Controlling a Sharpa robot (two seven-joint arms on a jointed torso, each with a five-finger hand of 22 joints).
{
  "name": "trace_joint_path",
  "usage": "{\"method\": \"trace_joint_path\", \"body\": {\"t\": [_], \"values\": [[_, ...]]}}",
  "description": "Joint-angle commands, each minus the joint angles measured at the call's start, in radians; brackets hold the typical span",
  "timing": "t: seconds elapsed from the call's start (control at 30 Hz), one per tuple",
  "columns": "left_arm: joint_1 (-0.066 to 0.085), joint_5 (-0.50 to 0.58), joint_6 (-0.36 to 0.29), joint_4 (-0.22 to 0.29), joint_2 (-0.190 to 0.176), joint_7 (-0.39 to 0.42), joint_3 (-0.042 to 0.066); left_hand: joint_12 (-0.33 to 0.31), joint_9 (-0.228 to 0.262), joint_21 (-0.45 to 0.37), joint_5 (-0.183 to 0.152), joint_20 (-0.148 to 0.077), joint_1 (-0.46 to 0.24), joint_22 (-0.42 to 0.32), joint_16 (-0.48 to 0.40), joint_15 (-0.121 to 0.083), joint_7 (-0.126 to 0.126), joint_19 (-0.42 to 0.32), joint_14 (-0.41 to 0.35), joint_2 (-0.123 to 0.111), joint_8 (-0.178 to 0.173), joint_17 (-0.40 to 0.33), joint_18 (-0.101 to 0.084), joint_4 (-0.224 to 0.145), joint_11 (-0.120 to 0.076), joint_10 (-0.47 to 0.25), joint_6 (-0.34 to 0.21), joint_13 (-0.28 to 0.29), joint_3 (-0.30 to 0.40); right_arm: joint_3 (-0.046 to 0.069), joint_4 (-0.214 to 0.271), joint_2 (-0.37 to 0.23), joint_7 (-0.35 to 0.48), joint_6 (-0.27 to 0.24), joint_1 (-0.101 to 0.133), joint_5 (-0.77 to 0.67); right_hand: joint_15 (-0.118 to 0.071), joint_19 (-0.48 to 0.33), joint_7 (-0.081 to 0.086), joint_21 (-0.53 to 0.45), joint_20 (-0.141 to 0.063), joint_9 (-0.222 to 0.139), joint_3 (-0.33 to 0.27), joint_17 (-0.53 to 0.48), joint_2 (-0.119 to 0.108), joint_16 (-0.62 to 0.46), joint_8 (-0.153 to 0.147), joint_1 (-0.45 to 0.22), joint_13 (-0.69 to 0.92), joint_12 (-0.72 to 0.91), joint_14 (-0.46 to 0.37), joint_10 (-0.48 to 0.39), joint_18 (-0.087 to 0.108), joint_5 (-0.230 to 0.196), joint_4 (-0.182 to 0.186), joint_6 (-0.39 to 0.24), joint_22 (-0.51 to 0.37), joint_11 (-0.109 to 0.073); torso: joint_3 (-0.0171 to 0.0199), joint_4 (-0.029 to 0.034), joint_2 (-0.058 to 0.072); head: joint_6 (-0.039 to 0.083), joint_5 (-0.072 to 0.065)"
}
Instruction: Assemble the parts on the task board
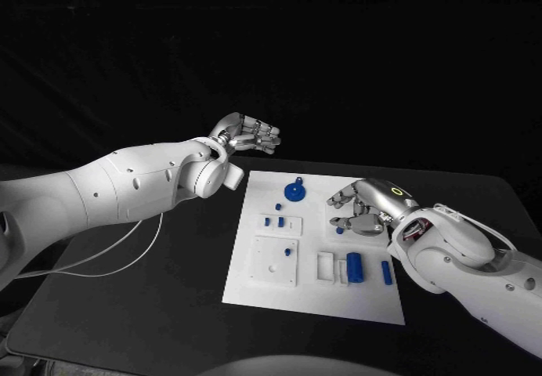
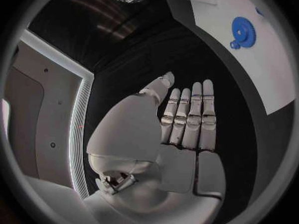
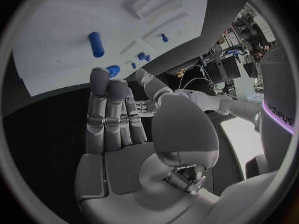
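Note:
The white task board (image 1: 254, 294) lies in the middle of the black table. On it are a blue gear (image 1: 294, 191), several small blue pegs (image 1: 273, 222), a blue cylinder (image 1: 355, 267) and a blue bar (image 1: 386, 272). My right hand (image 1: 363, 210) hovers over the board's right side with its fingers pointing left and slightly down, close to a small blue part (image 1: 340, 230). In the right wrist view the fingers (image 3: 109, 109) are stretched out and hold nothing. My left hand (image 1: 248, 135) is raised beyond the board's far left corner, its fingers (image 2: 190, 117) straight and empty. The gear (image 2: 243, 32) also appears in the left wrist view.
White fixtures (image 1: 276, 261) and a slotted holder (image 1: 327, 266) stand on the board. A thin white cable (image 1: 107, 262) trails across the table under my left arm. Bare black table surrounds the board on every side.

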Motion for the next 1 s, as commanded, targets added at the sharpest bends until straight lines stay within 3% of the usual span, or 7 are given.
{"method": "trace_joint_path", "body": {"t": [0.03, 0.1, 0.27, 0.33, 0.6, 0.73, 1.0], "values": [[0.001, 0.005, 0.016, 0.000, 0.001, 0.011, 0.000, 0.002, 0.001, -0.003, -0.003, 0.002, -0.002, 0.001, -0.003, -0.004, 0.000, -0.004, -0.004, -0.004, 0.002, -0.001, 0.015, 0.003, 0.000, 0.002, -0.004, -0.001, -0.005, 0.004, -0.015, -0.011, -0.023, 0.094, 0.001, 0.016, 0.001, 0.037, 0.002, -0.007, 0.001, 0.000, -0.043, -0.003, -0.009, 0.004, 0.003, 0.009, 0.001, -0.001, -0.005, -0.021, 0.000, -0.004, 0.011, -0.029, -0.005, 0.008, 0.0005, -0.0013, 0.000, 0.005, -0.010], [0.001, 0.005, 0.016, 0.000, 0.002, 0.011, 0.000, 0.002, 0.001, -0.003, -0.003, 0.002, -0.002, 0.001, -0.003, -0.004, 0.000, -0.004, -0.004, -0.004, 0.002, -0.001, 0.015, 0.003, 0.000, 0.002, -0.004, -0.001, -0.005, 0.007, -0.023, -0.016, -0.031, 0.107, 0.002, 0.009, 0.005, 0.037, -0.005, -0.016, 0.004, -0.001, -0.096, -0.006, -0.011, 0.005, 0.002, 0.029, 0.001, 0.003, -0.006, -0.040, 0.005, -0.008, 0.026, -0.039, -0.011, 0.010, 0.0001, -0.0010, 0.000, 0.006, -0.012], [0.001, 0.005, 0.017, -0.001, 0.003, 0.011, 0.000, 0.002, 0.001, -0.003, -0.003, 0.002, -0.002, 0.001, -0.003, -0.004, 0.000, -0.004, -0.004, -0.004, 0.002, -0.001, 0.015, 0.003, 0.000, 0.002, -0.004, -0.001, -0.005, 0.009, -0.037, -0.024, -0.049, 0.136, 0.003, -0.013, 0.012, 0.036, -0.013, -0.030, 0.011, -0.002, -0.146, -0.012, -0.022, 0.006, 0.003, 0.055, 0.001, 0.012, -0.009, -0.077, 0.013, -0.019, 0.060, -0.072, -0.022, 0.018, -0.0003, -0.0001, 0.001, 0.007, -0.012], [0.001, 0.005, 0.018, -0.001, 0.003, 0.011, 0.000, 0.002, 0.001, -0.003, -0.003, 0.002, -0.002, 0.001, -0.003, -0.004, 0.000, -0.004, -0.004, -0.004, 0.002, -0.001, 0.015, 0.003, 0.000, 0.002, -0.004, -0.001, -0.005, 0.010, -0.040, -0.024, -0.053, 0.146, 0.004, -0.019, 0.012, 0.036, -0.015, -0.032, 0.012, -0.002, -0.156, -0.016, -0.027, 0.008, 0.002, 0.066, 0.001, 0.020, -0.010, -0.084, 0.013, -0.019, 0.077, -0.074, -0.024, 0.019, -0.0003, 0.0005, 0.001, 0.005, -0.012], [0.001, 0.005, 0.019, -0.002, 0.001, 0.011, -0.001, 0.002, 0.001, -0.003, -0.003, 0.002, -0.002, 0.001, -0.003, -0.004, 0.000, -0.004, -0.004, -0.004, 0.002, -0.001, 0.015, 0.003, 0.000, 0.002, -0.004, -0.001, -0.005, 0.010, -0.054, -0.011, -0.052, 0.172, 0.003, -0.029, 0.008, 0.038, -0.015, -0.029, 0.010, -0.002, -0.155, -0.017, -0.018, 0.010, 0.002, 0.065, 0.001, 0.025, -0.009, -0.067, 0.010, -0.018, 0.079, -0.064, -0.024, 0.013, -0.0007, 0.0023, 0.001, 0.001, -0.009], [0.001, 0.005, 0.019, -0.002, 0.000, 0.010, -0.001, 0.002, 0.001, -0.003, -0.003, 0.002, -0.002, 0.001, -0.003, -0.004, 0.000, -0.004, -0.004, -0.004, 0.002, -0.001, 0.015, 0.003, 0.000, 0.002, -0.004, -0.001, -0.005, 0.009, -0.058, -0.003, -0.046, 0.165, 0.003, -0.030, 0.000, 0.040, -0.011, -0.017, 0.002, -0.002, -0.123, -0.019, -0.004, 0.010, 0.002, 0.059, 0.000, 0.022, -0.005, -0.027, 0.000, -0.025, 0.066, -0.049, -0.022, 0.003, -0.0014, 0.0025, 0.001, 0.001, -0.010], [0.001, 0.005, 0.020, -0.002, 0.000, 0.010, -0.001, 0.002, 0.001, -0.015, -0.004, 0.002, -0.004, 0.008, -0.003, -0.004, 0.000, 0.001, -0.003, -0.003, 0.002, -0.001, 0.014, 0.005, -0.001, 0.003, -0.003, -0.001, -0.005, 0.007, -0.066, 0.011, -0.044, 0.153, 0.002, -0.037, -0.012, 0.040, -0.004, 0.016, -0.010, -0.002, 0.006, -0.018, -0.003, 0.010, 0.002, 0.027, 0.001, -0.007, 0.003, 0.063, -0.015, -0.064, 0.040, -0.025, -0.019, -0.018, -0.0014, 0.0016, 0.001, 0.000, -0.009]]}}
